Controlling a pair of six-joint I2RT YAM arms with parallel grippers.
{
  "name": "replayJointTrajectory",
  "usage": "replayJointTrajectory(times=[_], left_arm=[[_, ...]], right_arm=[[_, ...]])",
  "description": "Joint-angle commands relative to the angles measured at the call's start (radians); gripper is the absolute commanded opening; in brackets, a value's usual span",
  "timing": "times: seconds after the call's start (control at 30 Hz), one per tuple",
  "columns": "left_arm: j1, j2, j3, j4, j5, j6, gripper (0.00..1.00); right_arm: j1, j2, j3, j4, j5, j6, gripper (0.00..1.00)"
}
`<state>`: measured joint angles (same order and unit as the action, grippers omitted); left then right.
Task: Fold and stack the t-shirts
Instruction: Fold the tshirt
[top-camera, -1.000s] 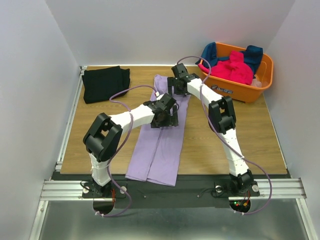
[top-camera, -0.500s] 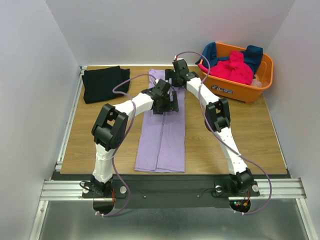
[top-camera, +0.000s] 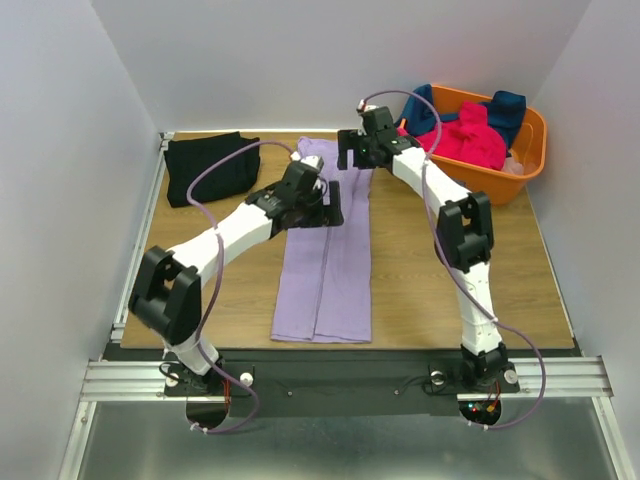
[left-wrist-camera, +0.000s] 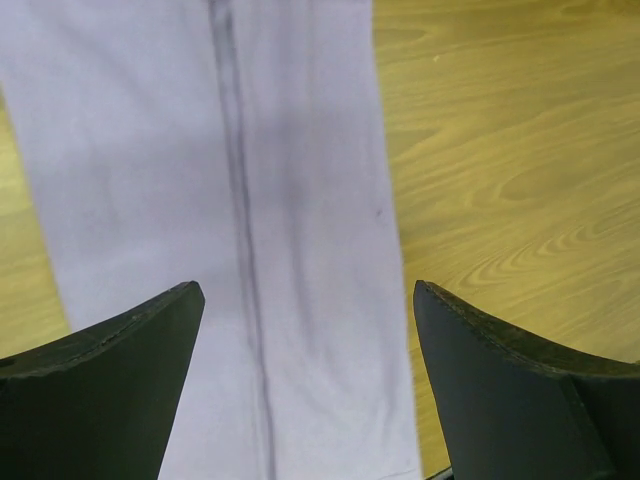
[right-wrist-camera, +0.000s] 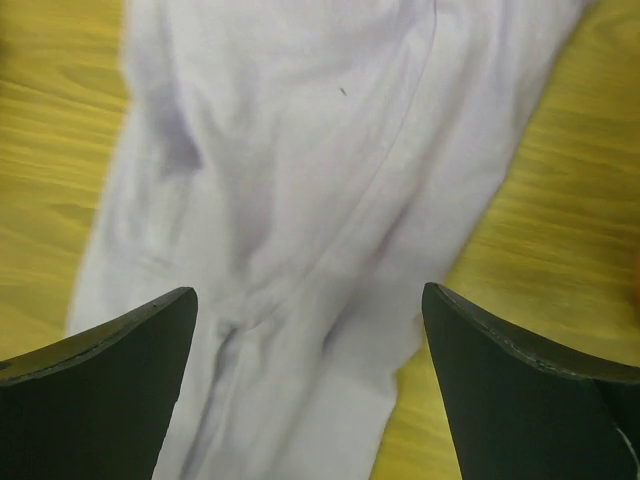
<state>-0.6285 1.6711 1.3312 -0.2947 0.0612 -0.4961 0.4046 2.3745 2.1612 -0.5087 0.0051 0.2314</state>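
Lying lengthwise down the middle of the wooden table (top-camera: 440, 290), the lavender-purple t-shirt (top-camera: 325, 270) is folded into a long narrow strip with a seam line running along it; we see its near end close to the table's front edge and its far end beneath the arms; the left gripper (top-camera: 322, 208) hovers over the strip's upper half, its jaws spread wide and holding nothing, with smooth cloth between them in the left wrist view; the right gripper (top-camera: 352, 155) hangs over the far, more rumpled end, likewise spread apart and empty; a folded black t-shirt (top-camera: 205, 168) lies at the far left corner, well apart; the hot-pink t-shirt (top-camera: 465, 135) and the dark teal-blue one (top-camera: 506, 106) sit heaped in the orange basket (top-camera: 532, 150) at the far right.
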Motion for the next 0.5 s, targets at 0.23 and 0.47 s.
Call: replayJointTrajectory(times=[0.23, 0.47], left_arm=[[-0.111, -0.22, -0.348, 0.04, -0.089, -0.015, 0.98], [-0.16, -0.214, -0.408, 0.069, -0.109, -0.019, 0.98]], right_arm=[[0.076, -0.319, -0.381, 0.042, -0.111, 0.029, 1.0], [0.137, -0.288, -0.481, 0.042, -0.111, 0.072, 0.99]])
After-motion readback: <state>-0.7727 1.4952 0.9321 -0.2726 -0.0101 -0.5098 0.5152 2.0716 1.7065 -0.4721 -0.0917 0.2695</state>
